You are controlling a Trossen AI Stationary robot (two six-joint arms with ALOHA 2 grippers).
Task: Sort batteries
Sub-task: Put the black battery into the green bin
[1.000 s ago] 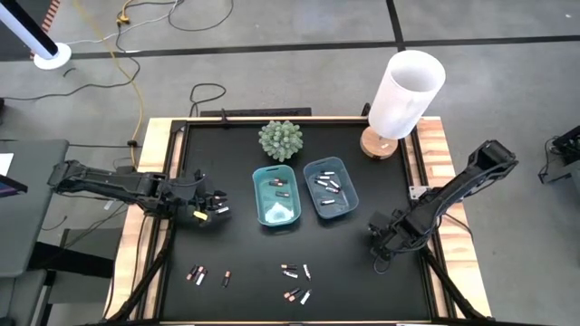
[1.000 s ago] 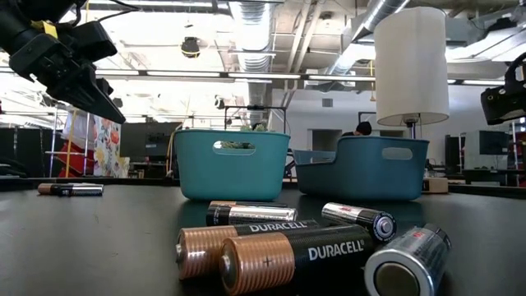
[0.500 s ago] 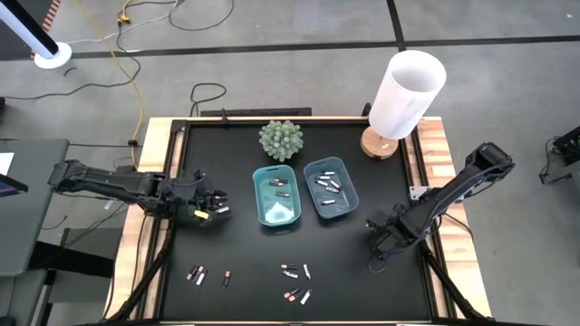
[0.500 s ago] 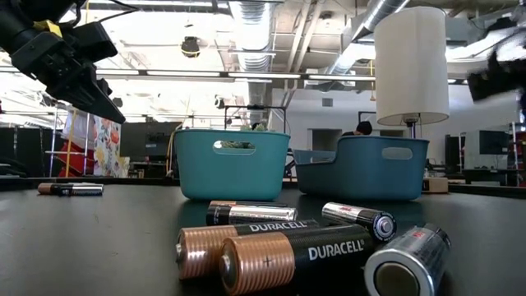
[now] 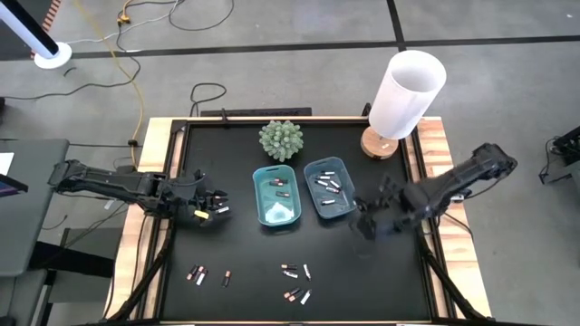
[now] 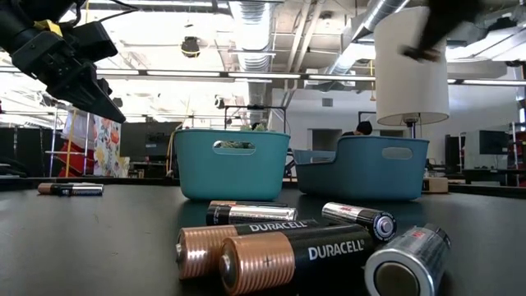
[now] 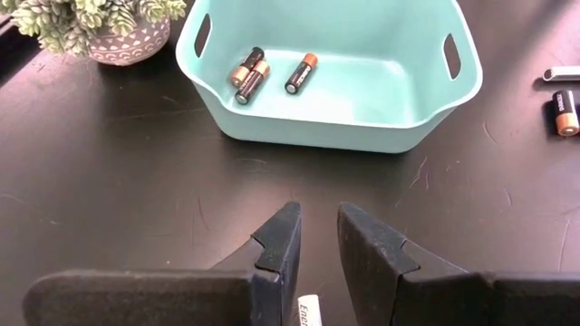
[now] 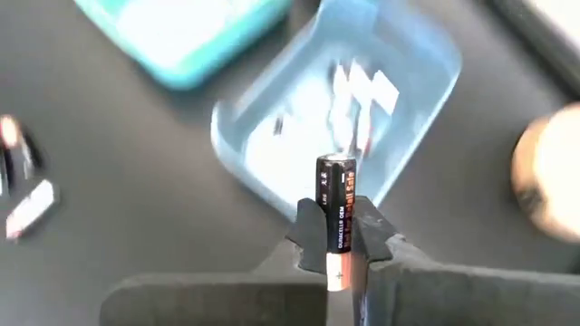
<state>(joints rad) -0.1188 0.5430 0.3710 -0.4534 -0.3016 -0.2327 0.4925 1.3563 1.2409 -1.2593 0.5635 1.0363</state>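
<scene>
**R gripper grips a battery beside the R tray**

R gripper [image 5: 362,224] is clamped on one dark battery [image 8: 336,213] w/ a silvery end. Battery stands upright between the fingers [image 8: 306,237], top poking above them. In the high view this gripper is blurred, over the counter [image 5: 236,244] just beside the R tray's [image 5: 330,189] near corner. From the R wrist view the R tray is blurred, w/ silvery-white batteries inside it; exact count can't be told.

L gripper [image 5: 214,206] waits over the counter's L part, near the L tray [image 5: 276,196] but apart from it. Its fingers [image 7: 276,244] stand a narrow gap apart; a small white piece [image 7: 309,312] shows low between them, too little seen to say what it is.

L tray holds 3 dark batteries w/ copper ends [image 7: 249,74], 2 touching side by side, 1 a little apart. The trays sit side by side mid-counter.

Loose batteries on the counter's near part: a group near the L front [image 5: 207,275] and a group at centre front [image 5: 296,282], dark-and-copper mixed w/ silvery ones. Low view shows the centre group close up [image 6: 292,251], lying on their sides.

Behind the trays: a potted plant [image 5: 280,140]. A lamp [image 5: 403,101] w/ white shade stands at the far R corner.
</scene>
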